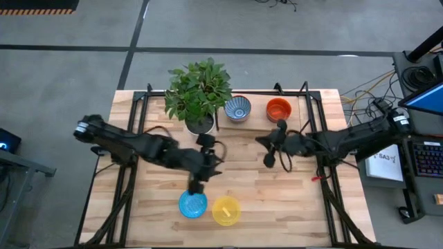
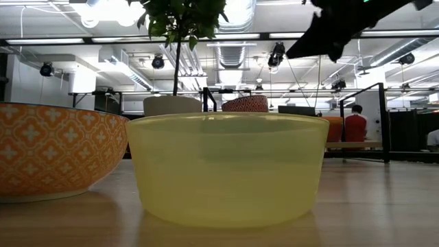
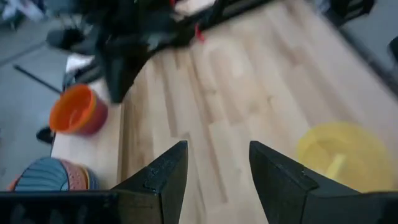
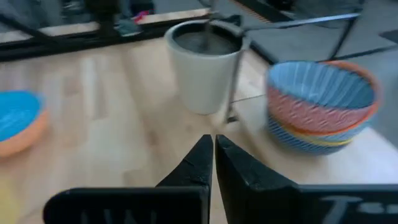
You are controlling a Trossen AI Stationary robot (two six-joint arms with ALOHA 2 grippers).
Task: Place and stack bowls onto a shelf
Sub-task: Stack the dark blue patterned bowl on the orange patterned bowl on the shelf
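Bowls: left gripper [image 1: 196,187], fingers [image 3: 163,177] parted and empty, hung well above the blue-inside bowl [image 1: 193,204] beside the yellow bowl [image 1: 225,210] on the tabletop [image 1: 277,200]. Right gripper [image 1: 269,160], fingers [image 4: 194,163] pressed together, hovered mid-table. On the shelf [image 1: 304,111]: patterned bowl stack [image 1: 237,108], orange bowl [image 1: 279,108], near the potted plant [image 1: 199,90].

We find no text, label, brand, number or sign that can be read with confidence in any view. In the high view, a white sheet [image 1: 385,164] lies beside the table's right edge and carries a few dark marks, possibly letters, but we cannot make them out. A keyboard [image 1: 429,158] sits next to it; its key legends are too small to read. The bowls, the plant pot and the arms show no legible markings in the low or wrist views.
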